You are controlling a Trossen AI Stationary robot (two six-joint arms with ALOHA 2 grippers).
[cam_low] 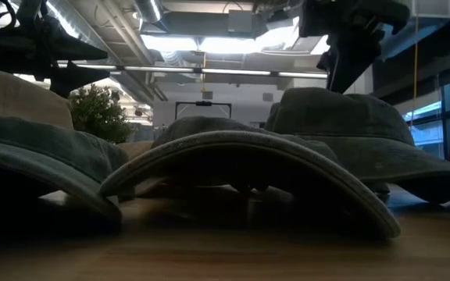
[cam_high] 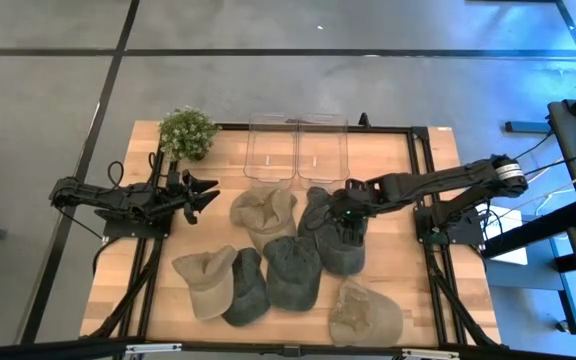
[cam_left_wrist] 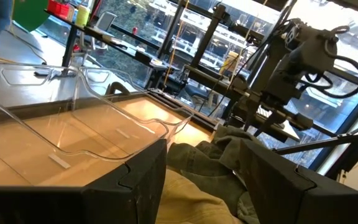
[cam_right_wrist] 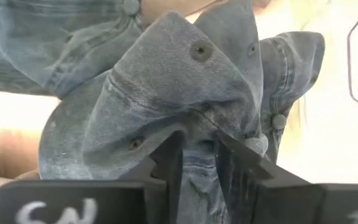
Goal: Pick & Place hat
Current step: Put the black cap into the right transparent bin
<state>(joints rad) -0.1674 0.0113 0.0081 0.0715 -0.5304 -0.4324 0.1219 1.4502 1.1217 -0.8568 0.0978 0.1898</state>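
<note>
Table (cam_high: 428, 290): pale wood-plank top, framed with black rails.

Hats: six soft fabric caps are clustered on the middle and near part of the table. A grey denim cap (cam_high: 336, 232) with stitched panels, small eyelets and a crumpled crown lies right of centre; in the right wrist view (cam_right_wrist: 185, 87) its weave and seams are plainly seen. A second dark grey cap (cam_high: 293, 270) overlaps it on the left, and a third dark cap (cam_high: 246, 288) lies beside a tan cap (cam_high: 206, 280). Another tan cap (cam_high: 264, 213) sits behind these, and a khaki cap (cam_high: 363, 315) lies at the near edge.

Right gripper (cam_high: 349, 218): lowered onto the grey denim cap, its dark fingers (cam_right_wrist: 168, 163) drawn close together, closing on a fold of the crown's fabric.

Left gripper (cam_high: 204, 192): held above the table's left side, well apart from the caps; its fingers (cam_left_wrist: 138, 186) are partly open and nothing is held.

Bins (cam_high: 296, 150): two clear rigid plastic containers with rounded corners, set side by side at the far edge.

Plant (cam_high: 186, 133): small, leafy, bushy, at the far left corner.
</note>
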